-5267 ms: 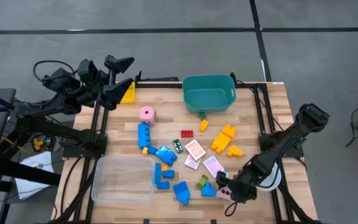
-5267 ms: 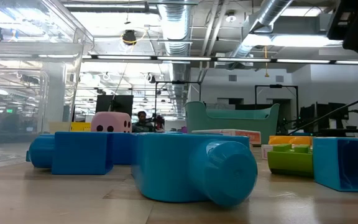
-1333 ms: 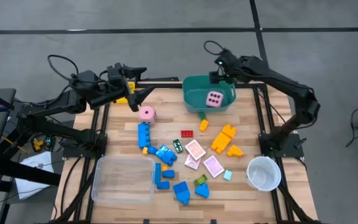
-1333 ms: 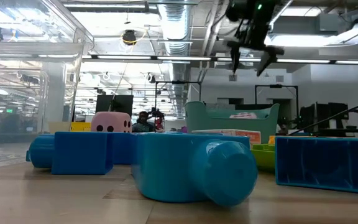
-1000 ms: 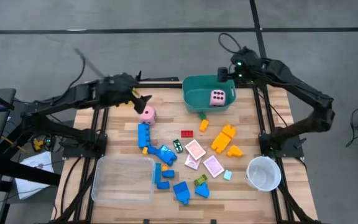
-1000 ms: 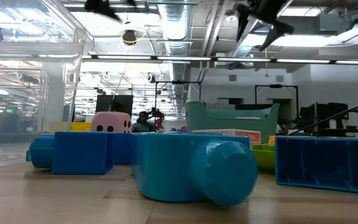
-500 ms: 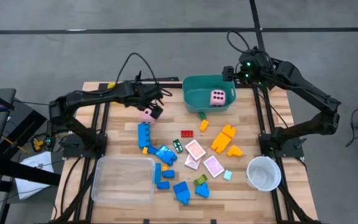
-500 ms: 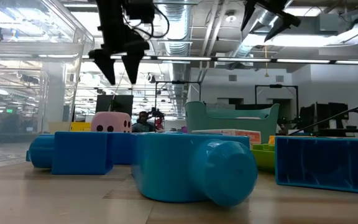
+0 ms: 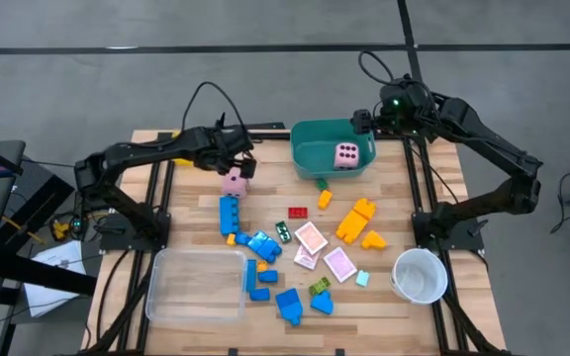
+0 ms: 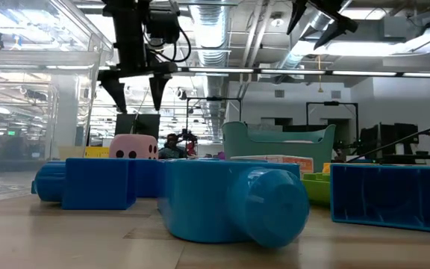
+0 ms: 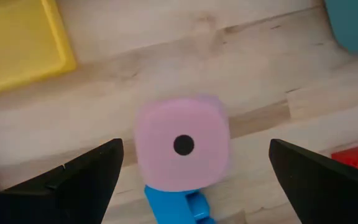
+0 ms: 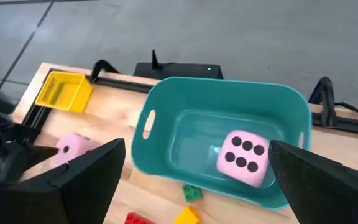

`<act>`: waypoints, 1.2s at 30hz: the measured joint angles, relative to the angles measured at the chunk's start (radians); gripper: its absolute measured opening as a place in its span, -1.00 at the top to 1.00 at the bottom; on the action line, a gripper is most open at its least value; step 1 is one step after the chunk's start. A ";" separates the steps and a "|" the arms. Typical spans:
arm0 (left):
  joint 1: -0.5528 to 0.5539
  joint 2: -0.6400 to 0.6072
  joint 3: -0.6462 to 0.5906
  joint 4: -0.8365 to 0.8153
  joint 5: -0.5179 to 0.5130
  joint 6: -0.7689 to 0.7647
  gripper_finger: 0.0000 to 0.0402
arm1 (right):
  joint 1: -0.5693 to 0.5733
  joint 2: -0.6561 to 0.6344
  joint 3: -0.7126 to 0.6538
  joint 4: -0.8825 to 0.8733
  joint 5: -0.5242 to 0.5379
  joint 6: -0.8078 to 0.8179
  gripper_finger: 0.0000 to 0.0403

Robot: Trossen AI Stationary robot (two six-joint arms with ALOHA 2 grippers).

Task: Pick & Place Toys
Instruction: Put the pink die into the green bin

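1. Wooden tabletop (image 9: pixel 394 203) in an open workshop with exposed ceiling ducts; toys scattered across the middle, containers parked at the edges to leave the picking zone free.
2. Teal tub (image 9: pixel 332 148) at the far edge, serving as the drop point; one pink die (image 9: pixel 345 156) already resting inside, six-dot face up in the right wrist view (image 12: pixel 243 158).
3. Right gripper (image 9: pixel 364 121) over the tub's far right corner, fingers spread wide and holding nothing; judged parked there clear of the other arm's reach.
4. Left gripper (image 9: pixel 241 158) poised directly above the second pink die (image 9: pixel 235 181), fingers wide apart, nothing grasped; spread to straddle the die's full width.
5. Second pink die (image 11: pixel 182 142) seen in the left wrist view centred between the two dark fingers (image 11: pixel 79 177), one-dot face up; alignment suited to a straight descent and a squeeze on opposite faces.
6. Blue block (image 9: pixel 229 215) touching the die's near side, hence a likely obstacle if the fingers close along that axis; approach from left and right keeps clear of it.
7. Yellow tray (image 11: pixel 18 46) at the far left corner and clear tray (image 9: pixel 197 285) at the near left, both without toys in them.
8. White cup (image 9: pixel 421 275) at the near right, apart from the toys.
9. Remaining toys between the trays and the cup: yellow-orange blocks (image 9: pixel 355 220), pink-white cards (image 9: pixel 311 238), a red block (image 9: pixel 298 212), further blue blocks (image 9: pixel 288 305); all still to be moved, so task judged at an early stage.
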 joint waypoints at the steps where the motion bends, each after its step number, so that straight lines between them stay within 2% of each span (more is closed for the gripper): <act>1: -0.002 0.000 -0.014 0.019 0.004 -0.023 -0.98 | 0.000 -0.001 0.000 0.006 -0.007 -0.010 -0.92; 10: -0.004 0.000 -0.092 0.062 0.007 -0.097 -0.98 | 0.000 -0.013 0.000 0.097 -0.086 -0.064 -0.92; 15: -0.004 0.000 -0.122 0.121 0.064 -0.097 -0.98 | -0.002 -0.013 0.000 0.131 -0.130 -0.072 -0.92; 36: -0.004 0.001 -0.179 0.172 0.059 -0.107 -0.98 | -0.001 -0.013 0.000 0.137 -0.157 -0.087 -0.92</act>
